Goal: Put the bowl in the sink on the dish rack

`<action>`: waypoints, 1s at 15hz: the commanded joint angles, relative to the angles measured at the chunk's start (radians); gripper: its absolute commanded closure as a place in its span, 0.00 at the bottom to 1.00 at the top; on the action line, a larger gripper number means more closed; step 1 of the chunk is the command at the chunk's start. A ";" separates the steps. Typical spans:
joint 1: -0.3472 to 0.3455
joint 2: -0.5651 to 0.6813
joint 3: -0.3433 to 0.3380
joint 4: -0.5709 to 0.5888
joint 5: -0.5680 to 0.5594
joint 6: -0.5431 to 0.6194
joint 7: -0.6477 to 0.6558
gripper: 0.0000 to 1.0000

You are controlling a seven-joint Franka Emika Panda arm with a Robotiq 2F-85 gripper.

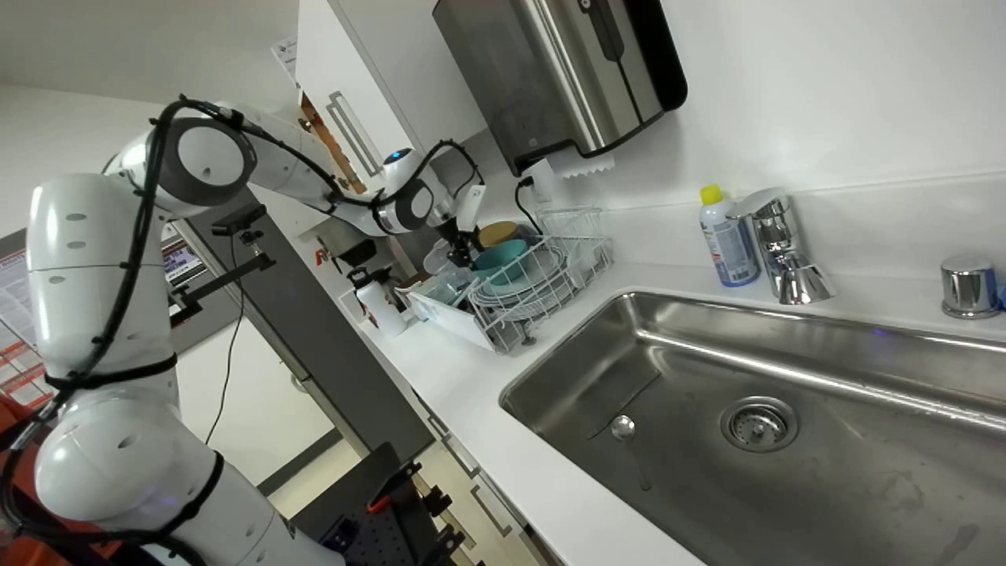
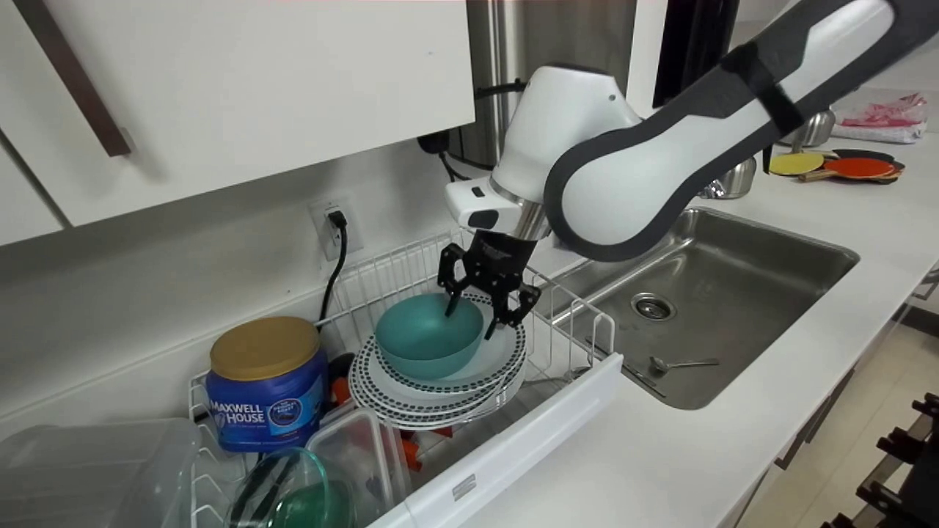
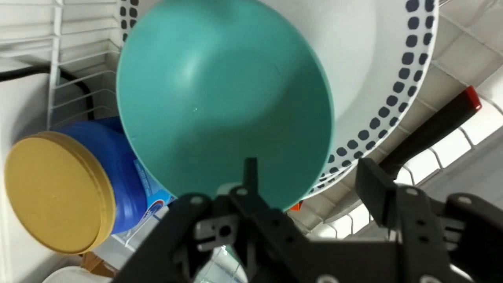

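Standing with fingers well apart, the gripper (image 3: 308, 169) spans the rim of the teal bowl (image 3: 224, 102) in wrist view: one finger over its interior, the other outside. Rim contact: cannot tell. Bowl sits just below the gripper, on stacked plates (image 2: 501, 357) in the dish rack (image 2: 528, 438).

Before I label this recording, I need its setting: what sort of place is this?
Probably a shared kitchen, perhaps at an office or lab: it has a steel sink, a loaded dish rack and a wall-mounted paper-towel dispenser.
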 commanded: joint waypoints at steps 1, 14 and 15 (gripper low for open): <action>-0.053 -0.152 0.011 -0.156 0.006 0.032 0.051 0.02; -0.078 -0.602 -0.092 -0.502 -0.026 -0.121 0.329 0.00; -0.083 -0.644 -0.111 -0.523 -0.056 -0.163 0.379 0.00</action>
